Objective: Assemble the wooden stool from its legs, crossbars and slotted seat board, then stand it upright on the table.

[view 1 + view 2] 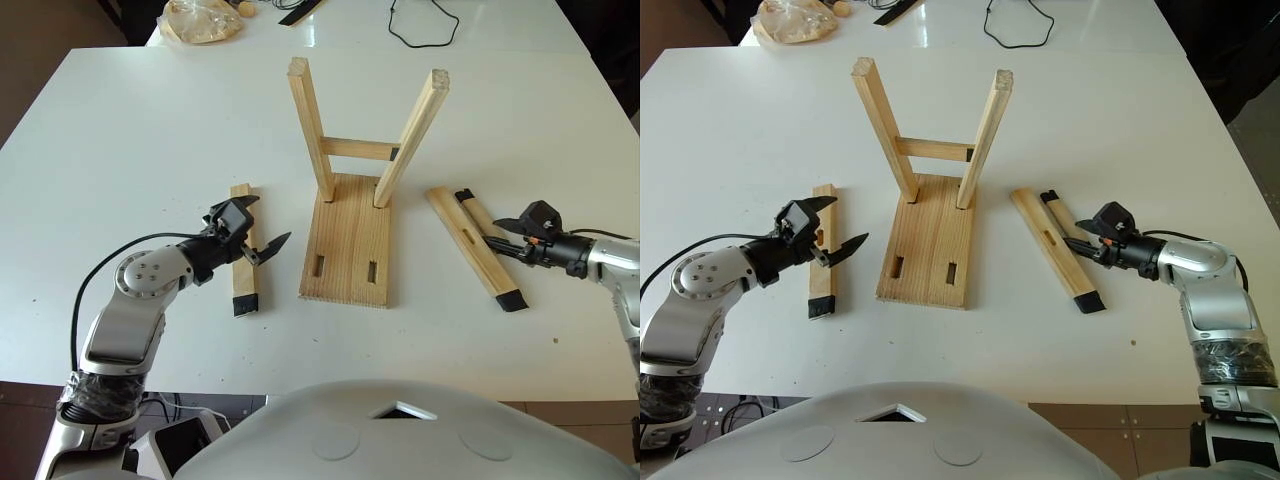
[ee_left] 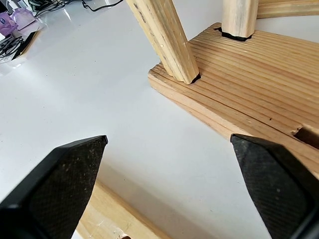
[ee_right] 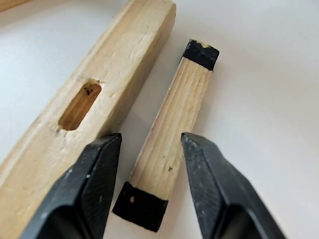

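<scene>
The slotted seat board [image 1: 345, 240] lies flat mid-table. Two legs stand in its far slots, joined by a crossbar [image 1: 357, 149]; its two near slots are empty. A loose leg [image 1: 243, 262] lies left of the board, and my left gripper [image 1: 262, 228] hovers open just above it, its fingers [image 2: 65, 179] spread wide with nothing between them. On the right lie another leg [image 1: 470, 245] with a mortise slot [image 3: 79, 104] and a short black-tipped crossbar [image 3: 172, 134]. My right gripper [image 3: 151, 142] is open, its fingers straddling that crossbar near one end.
A crumpled bag [image 1: 203, 18] and a black cable [image 1: 420, 25] sit on the far table beyond the stool parts. The white table [image 1: 130, 130] has bare room at far left and far right. Its near edge runs beneath both arms.
</scene>
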You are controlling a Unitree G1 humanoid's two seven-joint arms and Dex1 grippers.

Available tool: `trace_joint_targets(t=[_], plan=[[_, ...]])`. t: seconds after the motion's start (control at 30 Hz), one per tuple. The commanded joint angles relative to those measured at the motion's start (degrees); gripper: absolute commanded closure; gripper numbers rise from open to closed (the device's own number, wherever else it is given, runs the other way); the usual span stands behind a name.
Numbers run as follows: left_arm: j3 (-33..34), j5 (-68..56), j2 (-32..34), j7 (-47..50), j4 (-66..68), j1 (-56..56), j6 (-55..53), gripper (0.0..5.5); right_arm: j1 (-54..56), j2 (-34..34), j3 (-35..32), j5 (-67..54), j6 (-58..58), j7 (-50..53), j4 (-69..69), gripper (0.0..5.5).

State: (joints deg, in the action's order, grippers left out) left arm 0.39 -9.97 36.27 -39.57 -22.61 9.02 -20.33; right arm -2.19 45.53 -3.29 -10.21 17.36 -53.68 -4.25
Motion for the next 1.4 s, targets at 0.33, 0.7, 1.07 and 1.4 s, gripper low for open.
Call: trace_joint_targets(t=[0.33, 0.7, 1.07, 1.4], plan=[[-1.0, 1.8, -0.2, 1.2, 0.1, 0.6, 0.2, 0.94, 0.2, -0.6, 0.1, -0.4, 0.5, 1.8, -1.7, 3.29], [-0.6, 1.6, -0.1, 1.2, -0.3, 0.8, -0.2, 0.94, 0.2, -0.2, -0.3, 0.6, -1.5, 3.8, -5.7, 3.29], [-0.6, 1.4, 0.1, 0.8, -0.4, 0.5, -0.3, 0.94, -0.2, -1.2, -2.2, -3.2, -2.2, 2.4, -5.2, 3.29], [-0.8, 1.4, 0.3, 0.4, 0.4, -0.7, -0.2, 0.94, 1.7, -0.1, -3.8, -3.1, -3.9, 2.2, -7.7, 2.35]])
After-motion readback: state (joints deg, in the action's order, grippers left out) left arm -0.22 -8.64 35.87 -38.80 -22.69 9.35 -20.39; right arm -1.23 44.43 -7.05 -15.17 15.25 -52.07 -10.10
